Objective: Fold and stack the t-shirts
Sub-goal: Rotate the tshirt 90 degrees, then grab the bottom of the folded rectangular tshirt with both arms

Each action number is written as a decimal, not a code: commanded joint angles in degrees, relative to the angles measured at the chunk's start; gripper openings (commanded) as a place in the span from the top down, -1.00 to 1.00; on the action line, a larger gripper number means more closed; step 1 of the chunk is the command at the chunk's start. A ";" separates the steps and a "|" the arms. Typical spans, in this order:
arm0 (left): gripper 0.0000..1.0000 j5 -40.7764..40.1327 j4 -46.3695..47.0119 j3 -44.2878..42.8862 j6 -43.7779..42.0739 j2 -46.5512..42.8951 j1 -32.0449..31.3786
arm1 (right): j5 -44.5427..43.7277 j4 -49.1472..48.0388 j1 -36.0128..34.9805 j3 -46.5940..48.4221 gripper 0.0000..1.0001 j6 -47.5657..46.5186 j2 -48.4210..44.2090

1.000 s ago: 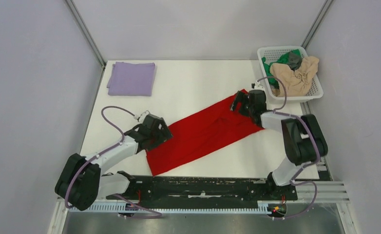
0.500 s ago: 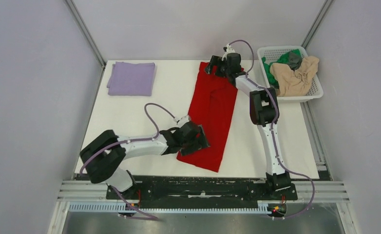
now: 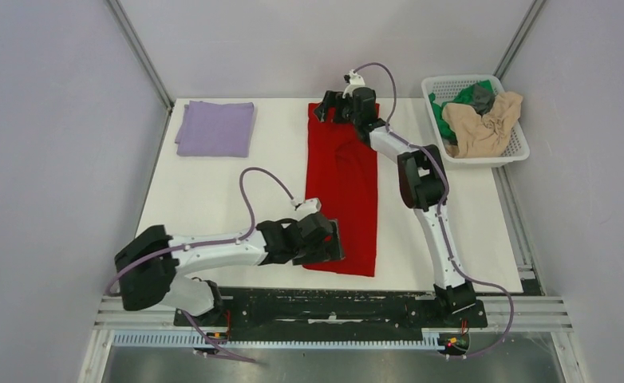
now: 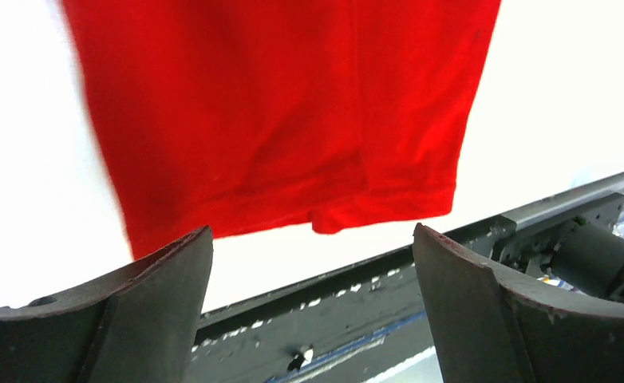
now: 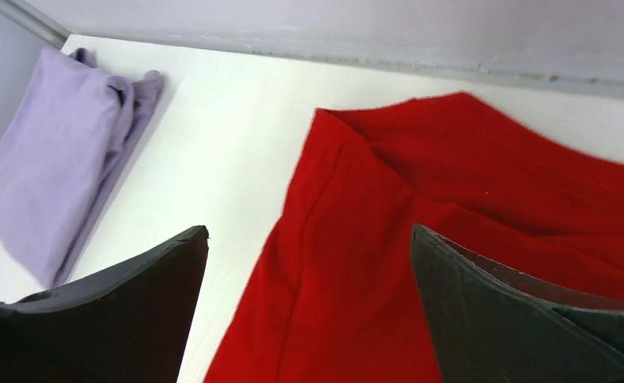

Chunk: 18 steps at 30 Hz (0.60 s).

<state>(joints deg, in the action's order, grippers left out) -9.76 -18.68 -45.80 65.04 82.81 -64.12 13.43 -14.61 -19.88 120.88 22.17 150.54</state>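
White mesh basket (image 3: 488, 159) on white table (image 3: 213, 199), far-right corner.

I'm looking at the white surface (image 3: 213, 199). The red t-shirt (image 3: 345, 199) lies flat down its middle, a long strip running from near edge to far edge. The folded lavender t-shirt (image 3: 215, 128) sits in the far left corner, well apart. The white mesh basket (image 3: 488, 160) stands at the far right corner.

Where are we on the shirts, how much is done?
Done: the lavender shirt lies folded at the far left. In hand: the red shirt is a long strip, with the left gripper and right gripper open at its ends. Left: fold and stack it, then the crumpled shirts in the basket.
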 commanded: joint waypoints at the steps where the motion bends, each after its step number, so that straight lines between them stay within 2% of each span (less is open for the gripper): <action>1: -0.99 -7.20 -9.44 0.90 -3.86 -9.02 -0.07 | 1.26 -0.16 0.91 -5.60 -0.96 -8.80 -19.93; 3: -0.99 -8.53 -10.94 2.60 -3.74 -11.82 0.05 | -0.20 2.13 0.90 -13.35 -0.96 -11.22 -27.75; 7: -0.99 -8.61 -11.65 4.85 -4.82 -12.93 0.46 | -5.24 -1.03 0.81 -42.99 -0.96 -11.64 -45.68; 11: -0.99 -8.90 -10.34 5.14 -5.80 -11.14 0.79 | -12.97 0.40 -1.40 -66.10 -0.96 -9.83 -62.63; 15: -0.99 -10.42 -12.32 3.91 -7.35 -8.40 1.12 | -23.28 11.69 -6.92 -76.39 -0.96 -7.56 -73.89; 18: -0.95 -9.88 -12.00 4.90 -8.24 -6.98 1.24 | -25.24 16.92 -10.24 -83.50 -0.96 -4.86 -81.28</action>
<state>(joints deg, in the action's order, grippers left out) -17.65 -30.20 -40.64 60.20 74.30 -63.31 -4.12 -8.08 -26.72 44.16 14.06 76.64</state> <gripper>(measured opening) 0.989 0.979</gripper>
